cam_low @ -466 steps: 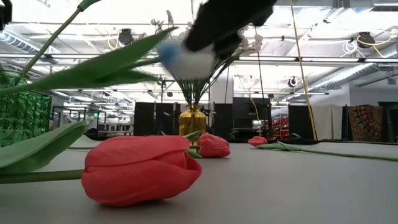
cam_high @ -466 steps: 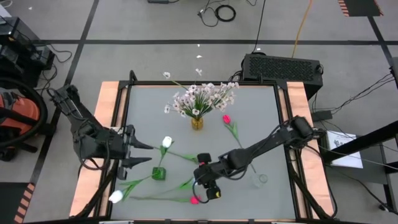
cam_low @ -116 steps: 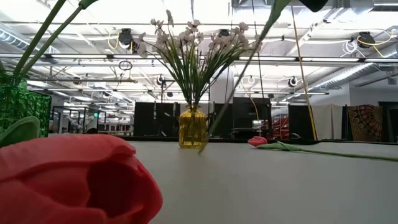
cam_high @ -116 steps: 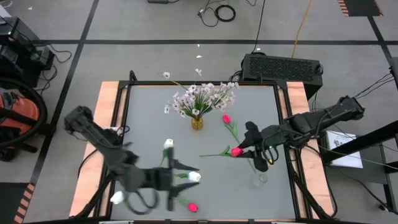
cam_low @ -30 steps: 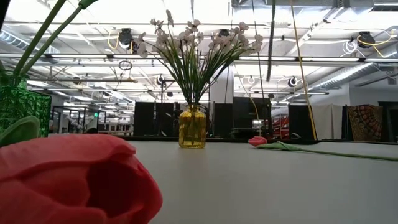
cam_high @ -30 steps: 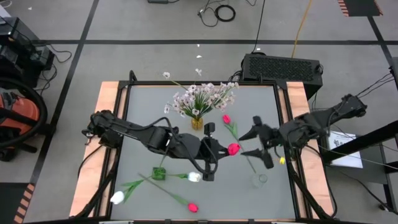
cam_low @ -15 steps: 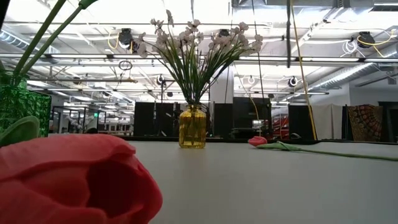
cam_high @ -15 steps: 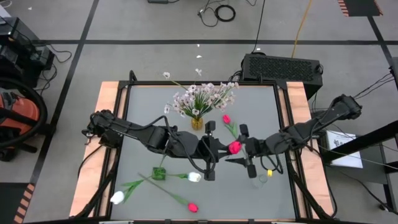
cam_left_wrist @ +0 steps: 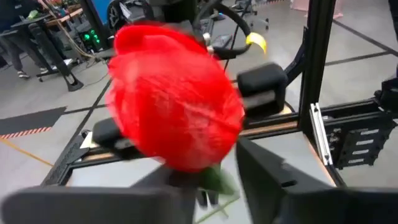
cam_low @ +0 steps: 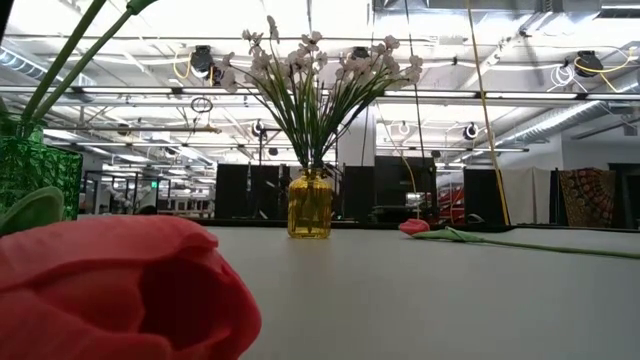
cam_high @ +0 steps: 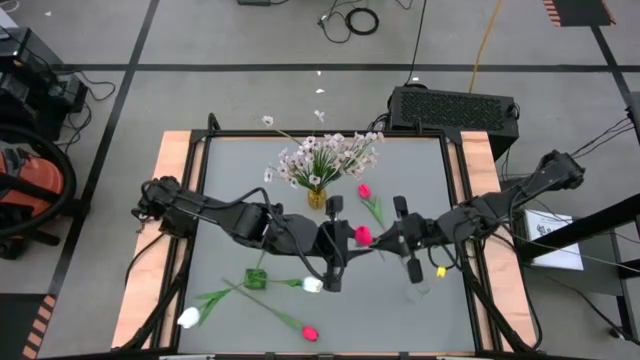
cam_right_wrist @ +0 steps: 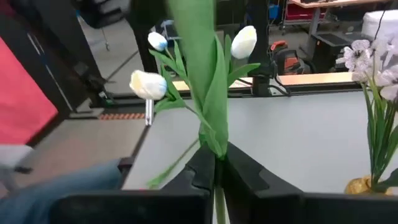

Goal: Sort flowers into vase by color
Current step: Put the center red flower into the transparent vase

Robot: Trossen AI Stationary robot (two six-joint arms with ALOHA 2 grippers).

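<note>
A grey table seen from above, partway through sorting artificial flowers into vases by colour. The yellow vase (cam_high: 317, 197), near the table's far edge, already holds the full spray of tiny pale blossoms (cam_high: 325, 155), so that group looks done.

In front of the yellow vase, both arms meet over the table's middle around one red tulip (cam_high: 363, 236). The right gripper (cam_high: 385, 243) has its fingers pressed together on the tulip's green stem (cam_right_wrist: 211, 118), pinching it. The left gripper (cam_high: 331, 240) sits just beside the bloom; its fingers flank the flower, but whether they grip it cannot be told. This looks like a handover between the arms.

Left of the arms, the small green vase (cam_high: 256, 279) has white tulips standing in it. A second red tulip (cam_high: 310, 333) lies near the front edge. A third red tulip (cam_high: 364, 191) lies just right of the yellow vase. A clear glass vase (cam_high: 419, 290) stands below the right gripper, apparently empty. The red tulips remain unsorted.
</note>
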